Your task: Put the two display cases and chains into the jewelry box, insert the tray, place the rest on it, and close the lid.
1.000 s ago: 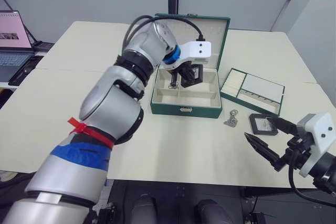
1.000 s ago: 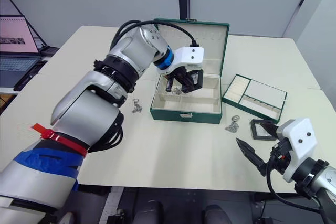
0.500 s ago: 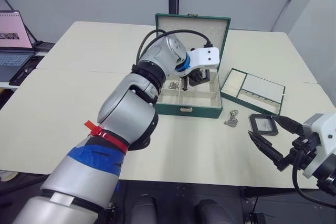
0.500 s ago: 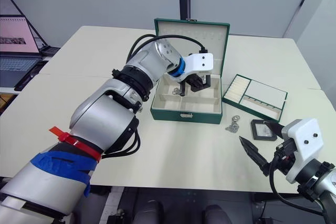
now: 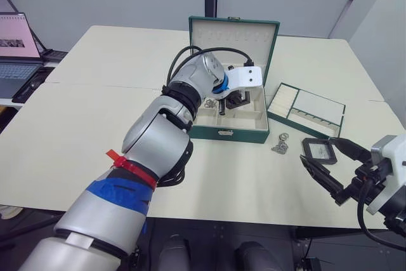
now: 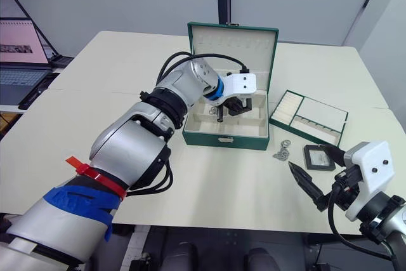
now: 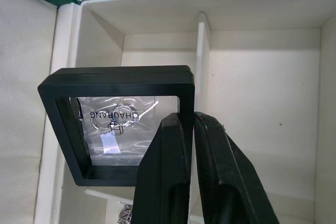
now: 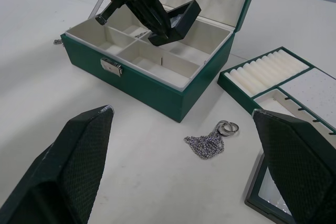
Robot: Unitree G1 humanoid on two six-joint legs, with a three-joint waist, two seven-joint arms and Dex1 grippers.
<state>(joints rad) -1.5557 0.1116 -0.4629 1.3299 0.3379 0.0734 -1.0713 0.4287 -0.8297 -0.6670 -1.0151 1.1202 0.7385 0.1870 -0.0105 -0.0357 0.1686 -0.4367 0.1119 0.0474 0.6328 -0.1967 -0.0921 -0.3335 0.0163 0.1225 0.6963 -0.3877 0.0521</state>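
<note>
Case (image 7: 118,129) edge pinched between left jaws

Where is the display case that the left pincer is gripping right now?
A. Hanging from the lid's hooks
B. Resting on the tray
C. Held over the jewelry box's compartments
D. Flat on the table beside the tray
C: the left pincer clamps the display case by its frame, tilted over the jewelry box compartments.

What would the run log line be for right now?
left gripper: shut on black-framed display case, inside green jewelry box | right gripper: open, beside second display case
</note>
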